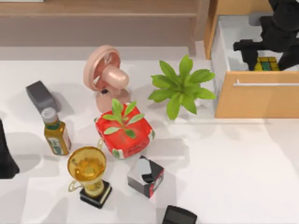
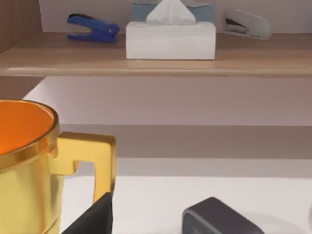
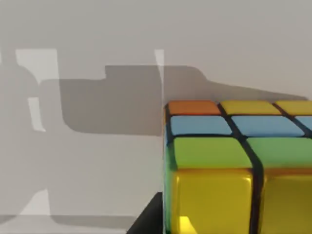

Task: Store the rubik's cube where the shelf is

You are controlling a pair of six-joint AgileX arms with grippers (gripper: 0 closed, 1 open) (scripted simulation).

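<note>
Top view: the right gripper [image 1: 261,49] hangs over the open drawer [image 1: 224,51] of the cabinet [image 1: 257,100] at the desk's right rear. The cube [image 1: 267,64] lies inside the drawer, against its front panel, partly under the gripper. Whether the fingers are spread or pinching the cube cannot be told.

Right wrist view: the cube [image 3: 234,165] sits close below the camera on the drawer's pale floor, with yellow, green, blue and orange squares visible.

The shelf [image 1: 98,9] runs along the rear of the desk at the left, well apart from the cube. In the left wrist view the shelf [image 2: 156,63] carries a blue stapler [image 2: 92,27], a tissue box [image 2: 170,39] and a grey stapler [image 2: 246,24].

The left arm [image 1: 5,154] is parked at the desk's left edge.

On the desk [image 1: 224,168] stand a red pot [image 1: 124,133] holding a small plant, a gold trophy [image 1: 88,170], a bottle [image 1: 55,133], a pink fan [image 1: 105,74], a leafy plant [image 1: 182,86] and a black, silver and red box [image 1: 145,176].
</note>
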